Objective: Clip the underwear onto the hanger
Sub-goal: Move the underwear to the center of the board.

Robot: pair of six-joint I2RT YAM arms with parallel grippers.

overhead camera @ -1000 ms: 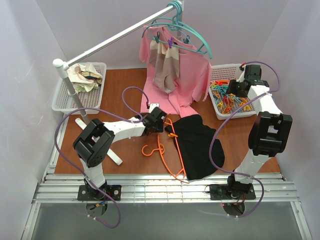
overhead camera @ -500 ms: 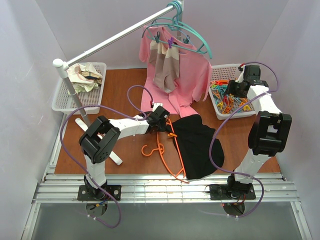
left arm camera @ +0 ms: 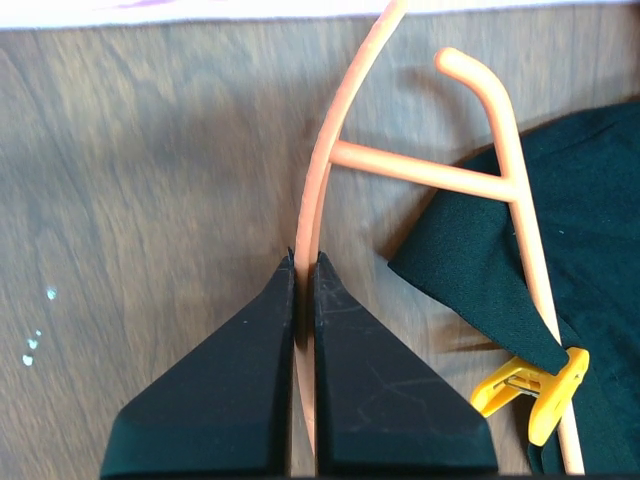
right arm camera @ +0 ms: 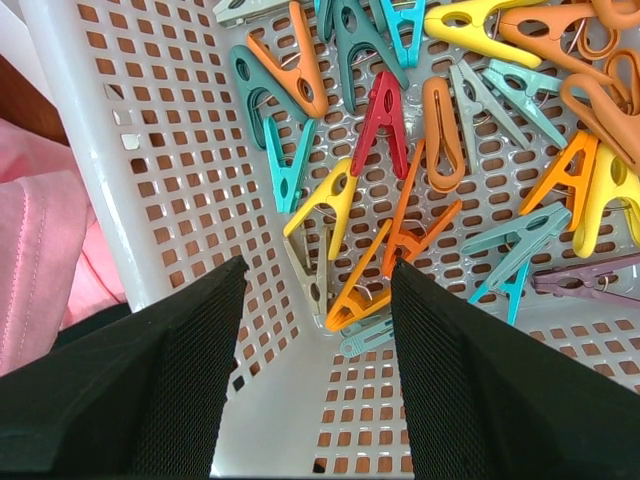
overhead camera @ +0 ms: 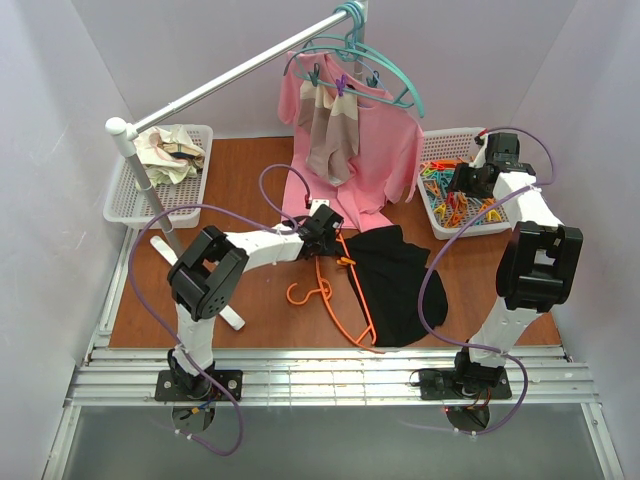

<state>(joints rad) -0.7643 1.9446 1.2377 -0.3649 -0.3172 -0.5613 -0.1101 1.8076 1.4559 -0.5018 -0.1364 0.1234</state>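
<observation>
The orange hanger (overhead camera: 335, 290) lies flat on the brown table, hook toward the near left. The black underwear (overhead camera: 395, 280) lies spread over its right side. My left gripper (overhead camera: 328, 232) is shut on the hanger's thin orange bar (left arm camera: 318, 180) near its top. In the left wrist view a yellow peg (left arm camera: 535, 385) pins a corner of the black underwear (left arm camera: 500, 260) to the hanger's other bar. My right gripper (overhead camera: 462, 180) hangs open and empty over the peg basket (overhead camera: 437, 222); its fingertips (right arm camera: 225, 290) stand apart above several coloured pegs (right arm camera: 390, 250).
A pink shirt (overhead camera: 360, 160) and a beige-striped cloth (overhead camera: 333, 130) hang from teal hangers (overhead camera: 370, 75) on a rail (overhead camera: 230, 80) at the back. A white basket (overhead camera: 125, 200) with cloths sits at far left. The rail's stand (overhead camera: 160, 225) is by the left arm.
My left gripper has moved right and away, dragging the hanger and the underwear with it. The right gripper has shifted slightly over the peg basket.
</observation>
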